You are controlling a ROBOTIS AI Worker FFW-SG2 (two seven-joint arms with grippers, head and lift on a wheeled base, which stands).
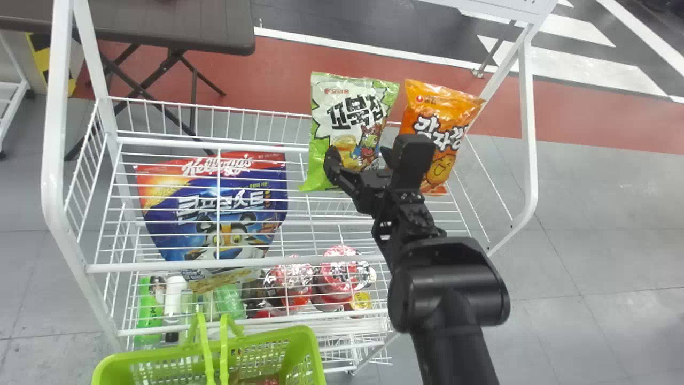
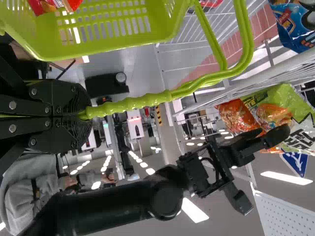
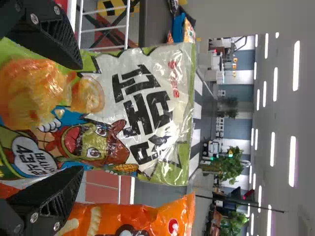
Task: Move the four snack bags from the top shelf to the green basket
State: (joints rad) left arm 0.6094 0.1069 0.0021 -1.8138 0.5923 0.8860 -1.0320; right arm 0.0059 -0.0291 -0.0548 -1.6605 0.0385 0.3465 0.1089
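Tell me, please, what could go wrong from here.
The right gripper is open in front of the green snack bag, one finger close to the orange snack bag, so closing might snag both. The glossy film might slip. The left gripper holds the green basket by its handle, so a dropped bag could make it swing.

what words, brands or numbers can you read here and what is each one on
"Kellogg's": the blue and red bag behind the shelf wires
"콘푸로스트": same bag, below that
"꼬북칩": the green and white snack bag
"4": that bag's speech bubble, at the start of its lettering; the rest is too small to be sure of
"감자깡": the orange snack bag
Too small or blurred to read: the print on the red-lidded tubs and the bottles
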